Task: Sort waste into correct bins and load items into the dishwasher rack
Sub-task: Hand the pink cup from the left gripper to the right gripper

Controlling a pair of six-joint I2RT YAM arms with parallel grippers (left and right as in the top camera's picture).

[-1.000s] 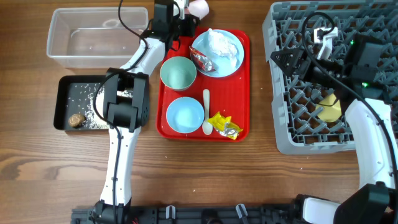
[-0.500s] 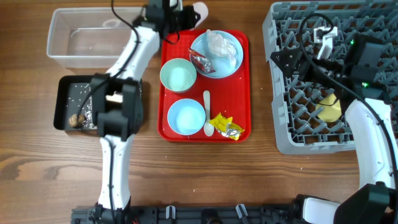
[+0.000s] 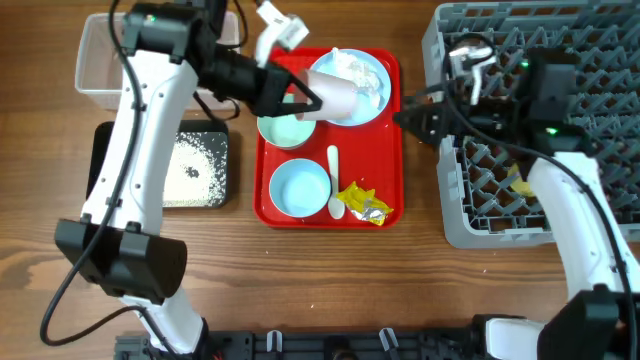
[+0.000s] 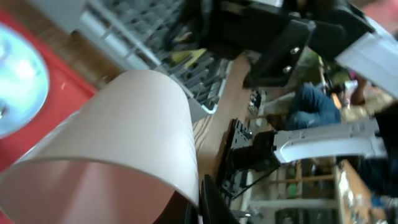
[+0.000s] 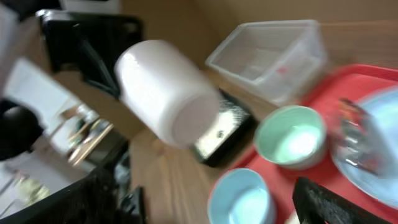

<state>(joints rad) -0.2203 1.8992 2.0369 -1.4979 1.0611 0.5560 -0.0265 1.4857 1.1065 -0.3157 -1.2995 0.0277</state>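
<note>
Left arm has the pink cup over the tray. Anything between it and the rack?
Only the open right gripper, at the rack's left edge, facing the pink cup in the left gripper. Nothing else visible in that gap.

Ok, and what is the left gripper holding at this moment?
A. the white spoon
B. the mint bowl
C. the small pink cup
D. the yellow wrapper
C: the left gripper is shut on the small pink cup, which hangs on its side above the red tray, while the white spoon and the yellow wrapper lie on that tray.
</note>
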